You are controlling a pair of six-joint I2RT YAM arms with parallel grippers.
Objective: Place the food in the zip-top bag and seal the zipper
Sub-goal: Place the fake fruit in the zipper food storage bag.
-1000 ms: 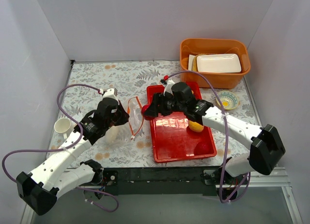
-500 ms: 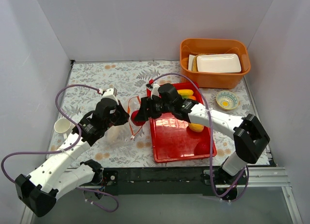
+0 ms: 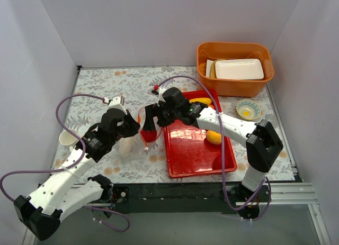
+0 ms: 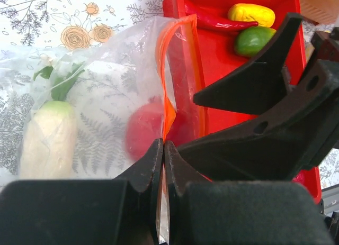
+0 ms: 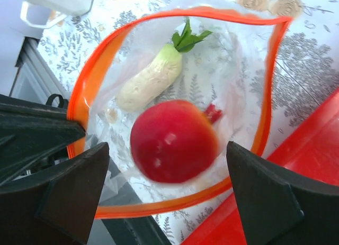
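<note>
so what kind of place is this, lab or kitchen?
Probably a lab test cell, not a kitchen: bare white walls enclose a floral tablecloth, and the zip-top bag holds toy food.

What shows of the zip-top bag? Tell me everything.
The zip-top bag is clear, crinkly plastic with an orange-red zipper round its mouth, which gapes wide open. Inside are a white radish with green leaves and a round red fruit. The bag rests on the flowered tablecloth, its mouth beside the left edge of the red tray. The left pincer is shut on the zipper strip; the right pincer hangs open over the mouth.
</note>
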